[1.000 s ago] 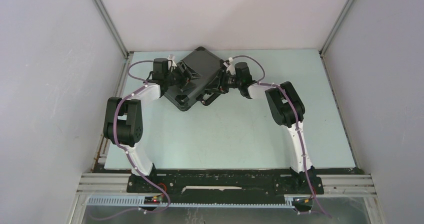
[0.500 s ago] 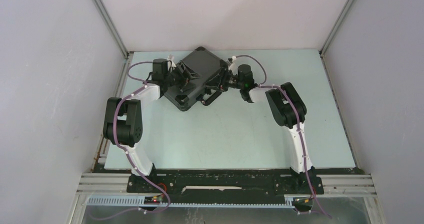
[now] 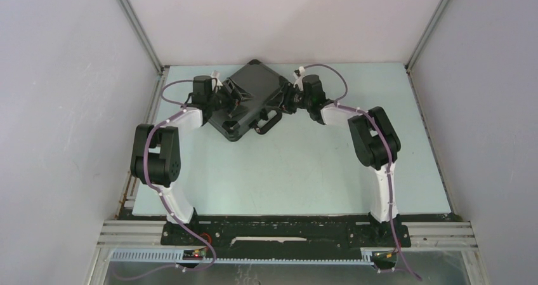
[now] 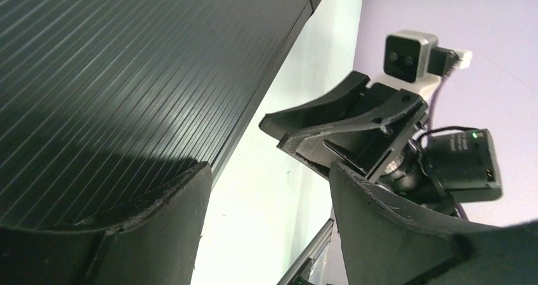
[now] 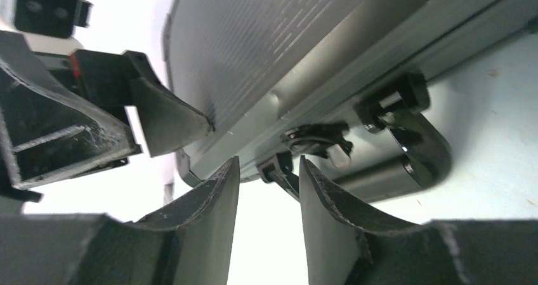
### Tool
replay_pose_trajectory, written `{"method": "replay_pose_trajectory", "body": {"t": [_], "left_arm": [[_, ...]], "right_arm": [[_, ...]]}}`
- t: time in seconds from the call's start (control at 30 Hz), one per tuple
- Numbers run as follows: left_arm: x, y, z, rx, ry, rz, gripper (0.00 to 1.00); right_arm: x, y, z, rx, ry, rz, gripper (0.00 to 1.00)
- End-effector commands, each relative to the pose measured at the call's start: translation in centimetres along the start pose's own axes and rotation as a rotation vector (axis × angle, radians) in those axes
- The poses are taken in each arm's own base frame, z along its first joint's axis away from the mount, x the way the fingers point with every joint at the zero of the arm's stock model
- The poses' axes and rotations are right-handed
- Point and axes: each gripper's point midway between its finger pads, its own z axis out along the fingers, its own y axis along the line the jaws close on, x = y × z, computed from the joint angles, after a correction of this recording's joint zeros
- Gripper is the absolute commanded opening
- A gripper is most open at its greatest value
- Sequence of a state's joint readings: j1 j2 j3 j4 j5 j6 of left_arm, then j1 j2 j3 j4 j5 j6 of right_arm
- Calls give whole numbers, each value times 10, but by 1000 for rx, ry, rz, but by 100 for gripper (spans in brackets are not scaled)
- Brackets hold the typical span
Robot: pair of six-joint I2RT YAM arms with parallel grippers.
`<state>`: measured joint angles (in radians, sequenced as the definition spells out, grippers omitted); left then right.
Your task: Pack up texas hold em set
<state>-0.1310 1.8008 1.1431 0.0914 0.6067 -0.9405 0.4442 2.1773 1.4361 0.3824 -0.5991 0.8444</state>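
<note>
Left gripper (image 4: 269,167): fingers were spread wide, table and the lid's edge showing between them, at the briefcase's (image 3: 250,94) left side.
Right gripper (image 5: 268,164): half-closed on nothing, clear of a latch (image 5: 279,169) on the briefcase's front edge.
Briefcase: lay shut on the table, between both grippers.
Handle (image 5: 406,161): just beside the latch; the overhead view showed both the handle and the latch.
Left wrist: showed the briefcase's ribbed lid (image 4: 127,75) close up.

No text, label, brand, number or sign is legible in any view.
</note>
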Motion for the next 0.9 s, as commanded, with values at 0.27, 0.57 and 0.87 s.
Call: {"method": "replay_pose_trajectory", "body": {"t": [0.27,0.57,0.87], "left_arm": [[37,44,-3,-123,91,-122,75],[38,46,-3,-127,92,-130,76],[42,47,-3,-129,101,-149,76]], "right_arm": [[36,-27,-18,445,117,-294,33],[44,-26,-6,415,136,-305,14],[40,-24,9,434,114,-329,3]]}}
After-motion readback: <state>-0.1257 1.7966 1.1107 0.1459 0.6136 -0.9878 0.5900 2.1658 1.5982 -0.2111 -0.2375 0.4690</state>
